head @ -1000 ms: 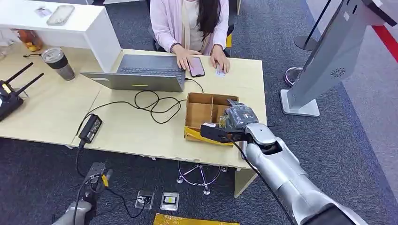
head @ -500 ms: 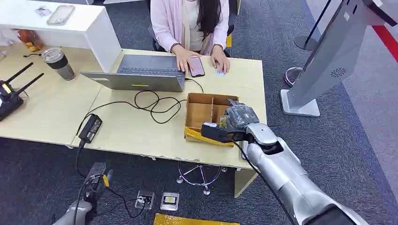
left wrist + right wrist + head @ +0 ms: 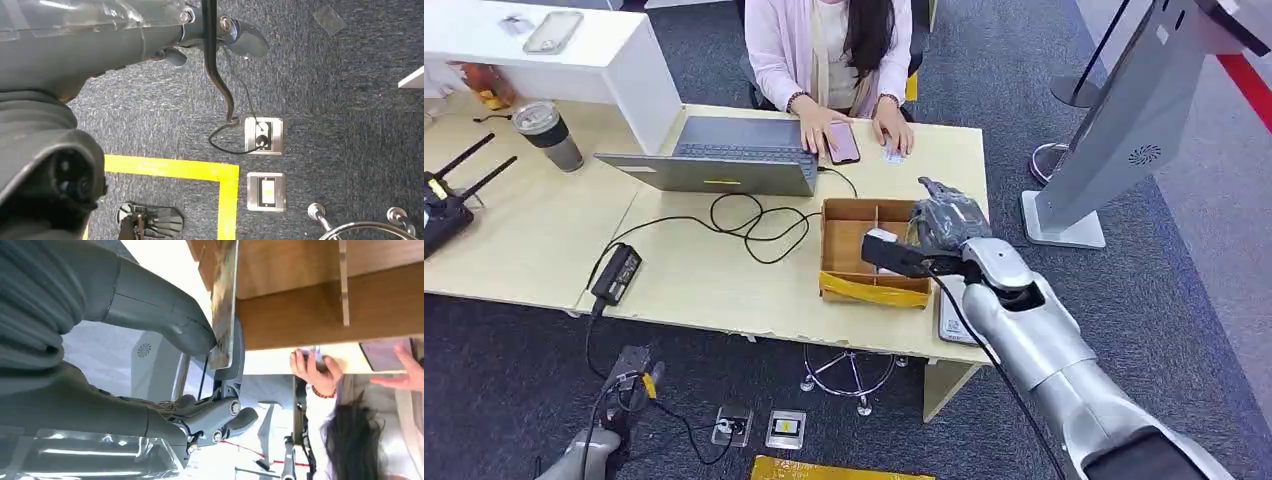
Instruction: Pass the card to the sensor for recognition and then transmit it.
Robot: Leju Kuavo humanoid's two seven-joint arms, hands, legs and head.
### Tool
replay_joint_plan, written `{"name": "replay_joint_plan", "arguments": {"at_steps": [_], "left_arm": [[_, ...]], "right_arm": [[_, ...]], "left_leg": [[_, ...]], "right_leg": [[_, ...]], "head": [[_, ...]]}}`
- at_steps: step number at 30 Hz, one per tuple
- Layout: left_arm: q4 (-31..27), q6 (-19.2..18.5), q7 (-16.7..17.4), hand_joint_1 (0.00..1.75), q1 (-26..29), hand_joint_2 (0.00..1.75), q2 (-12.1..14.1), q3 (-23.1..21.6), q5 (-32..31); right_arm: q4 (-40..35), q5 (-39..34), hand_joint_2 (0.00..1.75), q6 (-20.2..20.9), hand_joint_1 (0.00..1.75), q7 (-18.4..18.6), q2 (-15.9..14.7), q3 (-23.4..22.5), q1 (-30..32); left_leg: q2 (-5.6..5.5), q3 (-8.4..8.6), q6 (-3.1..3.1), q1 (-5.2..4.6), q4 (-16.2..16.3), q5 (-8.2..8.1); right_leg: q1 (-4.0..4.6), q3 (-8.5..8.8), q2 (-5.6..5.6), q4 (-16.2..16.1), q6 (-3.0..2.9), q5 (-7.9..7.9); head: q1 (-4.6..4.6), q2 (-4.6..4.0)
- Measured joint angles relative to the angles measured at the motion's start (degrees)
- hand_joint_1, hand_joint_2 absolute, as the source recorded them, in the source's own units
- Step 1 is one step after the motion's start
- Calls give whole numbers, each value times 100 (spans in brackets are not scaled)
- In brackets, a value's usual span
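Above the cardboard box (image 3: 874,252) on the table (image 3: 724,280), the right robot hand (image 3: 939,225) pinches the card (image 3: 223,300) edge-on between thumb and fingers, over the box's right compartments.

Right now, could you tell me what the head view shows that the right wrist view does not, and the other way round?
The head view alone shows the laptop, the tumbler and the charger on the table. The right wrist view alone shows the card edge-on, pinched between thumb and fingers. Both share the right hand, the cardboard box and the seated person.
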Motion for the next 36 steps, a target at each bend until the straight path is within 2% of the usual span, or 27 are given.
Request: {"name": "replay_joint_plan", "arguments": {"at_steps": [14, 17, 22, 28, 36], "left_arm": [[0, 17, 0, 0, -2, 0, -17, 20, -101], [0, 15, 2, 0, -14, 0, -31, 17, -186], [0, 7, 15, 0, -98, 0, -87, 2, -365], [0, -7, 92, 0, -195, 0, -155, -4, -472], [-2, 11, 109, 0, -222, 0, -214, -4, -472]], "right_arm": [[-116, -114, 175, -68, 175, -61, 35, -151, -5], [-87, -212, 175, -236, 175, -153, 72, -227, -104], [277, -520, 175, -664, 175, -302, 194, -441, -665], [816, -527, 175, -693, 175, -306, 359, -597, -1167], [1204, -479, 175, -643, 175, -286, 594, -667, -1303]], "left_leg": [[0, 0, 0, 0, 0, 0], [0, -1, 0, 0, 0, 0], [0, -1, -2, 0, 0, 2], [0, -1, -5, 0, 0, 4], [0, -1, -5, 2, 0, 4]], "right_leg": [[0, 1, -1, 0, 0, 0], [0, -1, -1, 0, 0, 0], [0, 0, -1, 0, 0, 0], [0, 0, 0, 1, 0, 1], [1, -1, -1, 1, 0, 0]], "head": [[0, 0], [0, 0], [2, 0], [2, 0], [0, 0]]}}
